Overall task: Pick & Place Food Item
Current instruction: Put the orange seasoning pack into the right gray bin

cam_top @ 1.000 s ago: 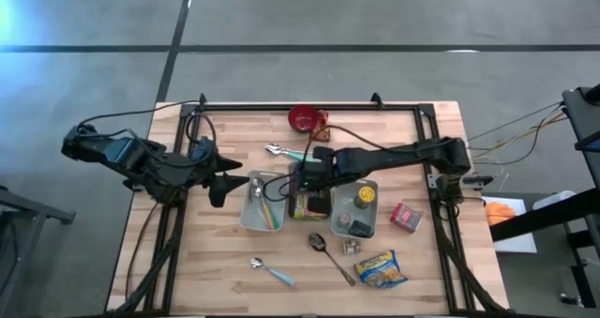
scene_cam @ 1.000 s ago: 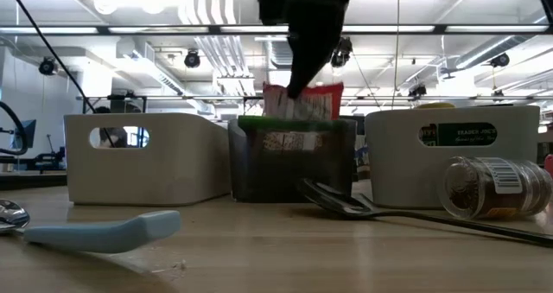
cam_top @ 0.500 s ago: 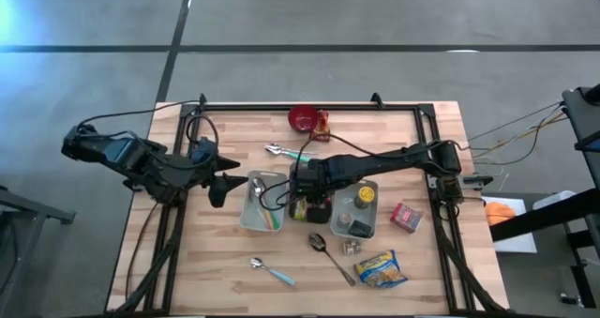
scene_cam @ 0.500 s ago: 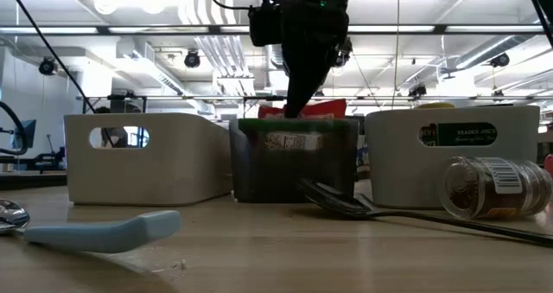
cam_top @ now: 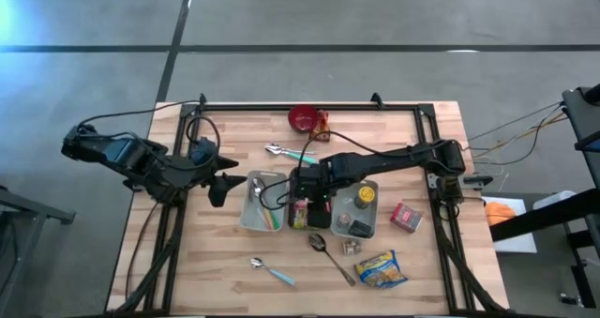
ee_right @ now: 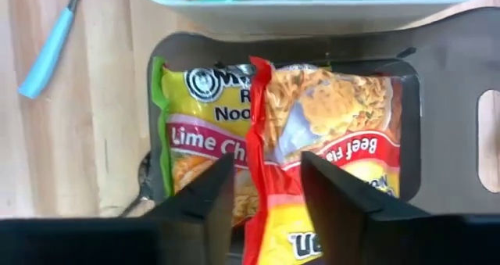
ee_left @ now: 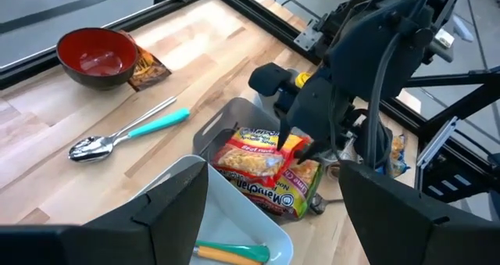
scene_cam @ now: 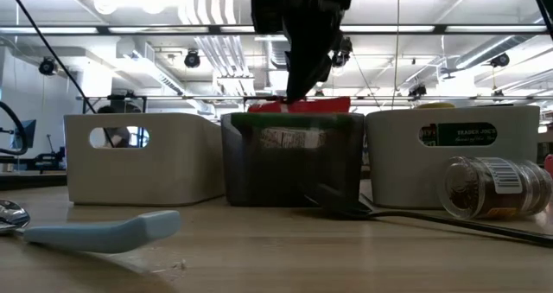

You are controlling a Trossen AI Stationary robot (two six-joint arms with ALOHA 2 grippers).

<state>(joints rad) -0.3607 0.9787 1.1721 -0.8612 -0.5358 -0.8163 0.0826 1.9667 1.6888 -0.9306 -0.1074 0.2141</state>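
Observation:
A dark bin (cam_top: 310, 211) stands mid-table. In it a red noodle packet (ee_right: 328, 132) lies partly over a green lime noodle packet (ee_right: 195, 148). My right gripper (ee_right: 267, 195) hangs over the bin, pointing down, open, with its fingers on either side of the red packet's left edge. In the low view only the red packet's top (scene_cam: 304, 105) shows above the bin's rim, just under that gripper (scene_cam: 298, 81). My left gripper (cam_top: 225, 182) waits open at the table's left, clear of everything. My right gripper comes at the red packet's edge (ee_right: 259, 140) from above, pointing steeply down. Whether its fingers touch the packet, I cannot tell. The packet rests in the dark bin, leaning on the green packet.
A white bin (cam_top: 249, 208) with utensils stands left of the dark bin, and another white bin (cam_top: 373, 212) with jars stands to its right. Around them are a red bowl (cam_top: 302, 119), a teal-handled spoon (cam_top: 289, 153), a metal spoon (cam_top: 328, 250), a blue-handled spoon (cam_top: 270, 271), a yellow packet (cam_top: 381, 268) and a red box (cam_top: 405, 217).
My right gripper has sunk toward the dark bin and tipped over it. The red packet, which stood well above the rim, has gone down into the bin until only its top shows. The dark bin has slid a little toward the table's near edge.

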